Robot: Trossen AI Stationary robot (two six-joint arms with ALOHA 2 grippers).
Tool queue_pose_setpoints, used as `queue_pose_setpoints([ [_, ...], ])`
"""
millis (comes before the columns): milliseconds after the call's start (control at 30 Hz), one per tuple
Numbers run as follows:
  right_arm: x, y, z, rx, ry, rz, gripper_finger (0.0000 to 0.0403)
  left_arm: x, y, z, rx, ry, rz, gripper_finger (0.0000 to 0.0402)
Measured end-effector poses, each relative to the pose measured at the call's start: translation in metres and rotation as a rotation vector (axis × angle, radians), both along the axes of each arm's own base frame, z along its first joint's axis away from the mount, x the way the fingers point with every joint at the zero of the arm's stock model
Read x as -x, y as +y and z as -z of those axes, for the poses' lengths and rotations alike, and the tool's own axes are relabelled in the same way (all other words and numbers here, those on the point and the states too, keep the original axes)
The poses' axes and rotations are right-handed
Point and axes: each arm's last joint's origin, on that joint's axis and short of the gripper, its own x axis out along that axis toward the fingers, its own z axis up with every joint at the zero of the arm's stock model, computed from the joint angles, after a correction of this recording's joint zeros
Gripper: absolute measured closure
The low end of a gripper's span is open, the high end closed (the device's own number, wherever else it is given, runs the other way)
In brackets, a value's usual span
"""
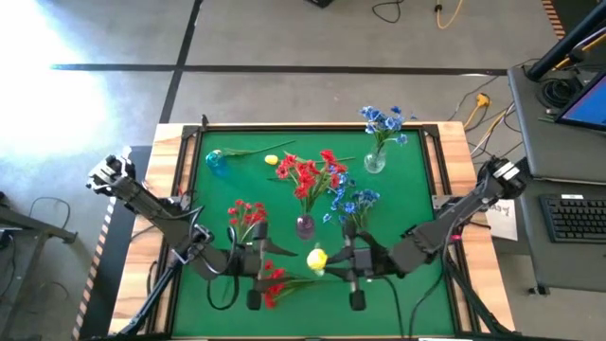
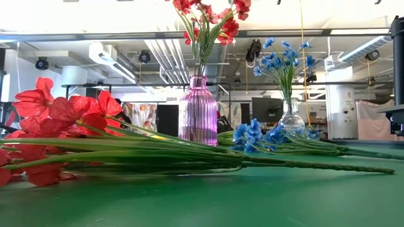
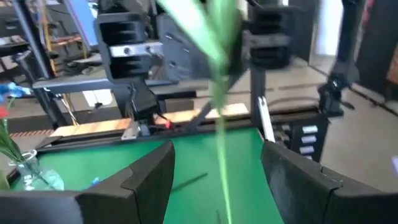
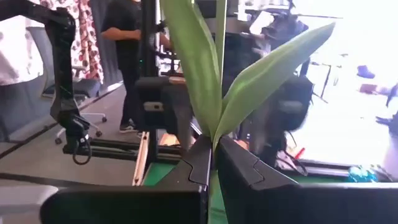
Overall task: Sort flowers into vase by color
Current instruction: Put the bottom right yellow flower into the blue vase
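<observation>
right hand [image 4: 212, 163] clamped on yellow flower [image 1: 316, 258] stem, held for handover | left hand [image 3: 217, 180] open just short of stem, probably to regrasp

The green-covered work table with pale wooden edges [image 1: 457, 142] stands on a grey concrete floor [image 1: 284, 38] marked by a dark tape line [image 1: 284, 68]. Yellow and black cables [image 1: 445, 13] lie on the floor beyond the table. A grey side desk [image 1: 559, 189] beside the table carries a black keyboard [image 1: 574, 218]. Overhead, exposed white ceiling ducts [image 2: 170, 60] run under strip lighting. A person in dark clothing [image 4: 129, 56] stands beyond the table
</observation>
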Motion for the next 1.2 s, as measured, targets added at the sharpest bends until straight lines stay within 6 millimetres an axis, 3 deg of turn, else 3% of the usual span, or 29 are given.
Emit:
queue_pose_setpoints([
  [233, -0.022, 0.009, -0.013, 0.083, -0.038, 0.007, 0.039, -0.008, 0.0, 0.004, 0.011, -0.011, 0.007, 0.0199],
  [567, -0.034, 0.006, -0.018, 0.136, -0.05, 0.048, 0.039, -0.008, -0.001, -0.001, 0.04, -0.053, 0.078, 0.0249],
  [933, -0.039, 0.0, -0.011, 0.156, -0.002, 0.06, 0.039, -0.012, 0.005, -0.004, 0.049, -0.082, 0.054, 0.0391],
  [1200, -0.038, -0.001, -0.012, 0.147, -0.002, 0.063, 0.0389, -0.012, 0.005, -0.005, 0.05, -0.083, 0.054, 0.0401],
])
